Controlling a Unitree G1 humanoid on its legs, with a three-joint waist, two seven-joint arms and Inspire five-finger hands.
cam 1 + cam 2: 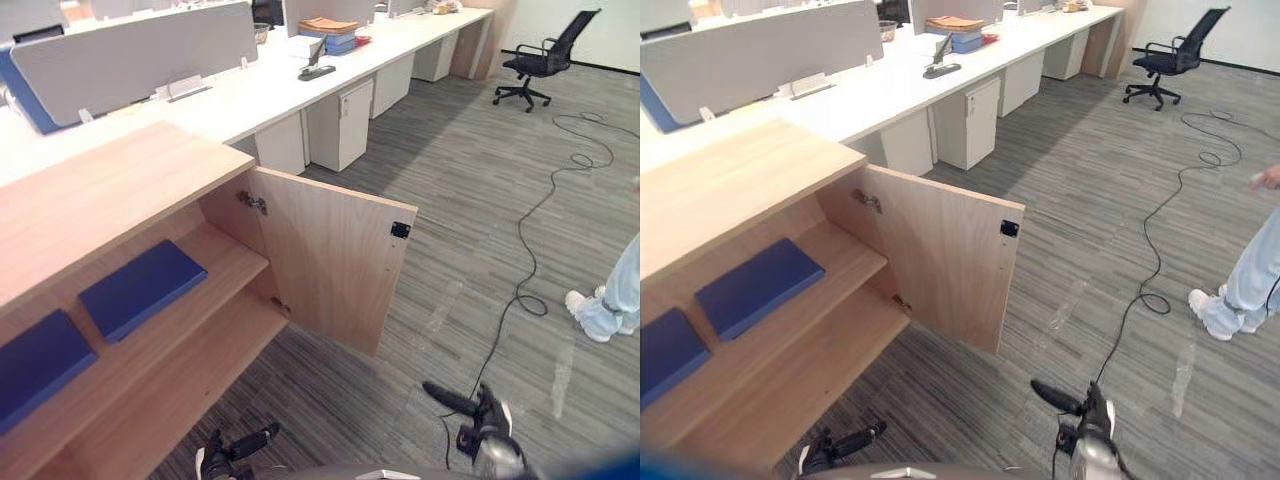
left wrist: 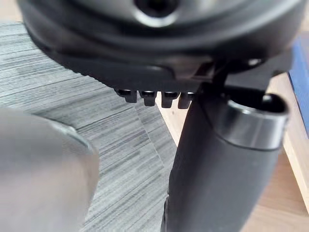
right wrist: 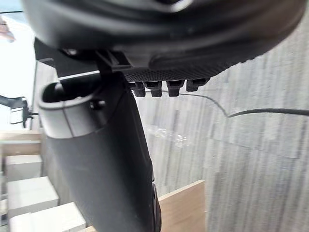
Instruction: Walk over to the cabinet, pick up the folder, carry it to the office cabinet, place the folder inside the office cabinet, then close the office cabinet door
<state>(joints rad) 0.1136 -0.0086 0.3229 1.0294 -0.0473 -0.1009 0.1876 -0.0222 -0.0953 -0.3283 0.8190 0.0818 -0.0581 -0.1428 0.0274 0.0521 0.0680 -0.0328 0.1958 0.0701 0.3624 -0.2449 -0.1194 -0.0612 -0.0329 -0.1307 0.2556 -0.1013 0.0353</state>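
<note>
Blue: one folder (image 1: 143, 288) and a second folder (image 1: 35, 365) lie flat, side by side but apart, on the upper shelf (image 1: 228, 262) of the wooden cabinet (image 1: 100, 190). Its door (image 1: 335, 260) stands wide open over the carpet (image 1: 450, 200). I see my left hand (image 1: 236, 447) and right hand (image 1: 482, 418) low before it, well apart, fingers straight, holding nothing.
</note>
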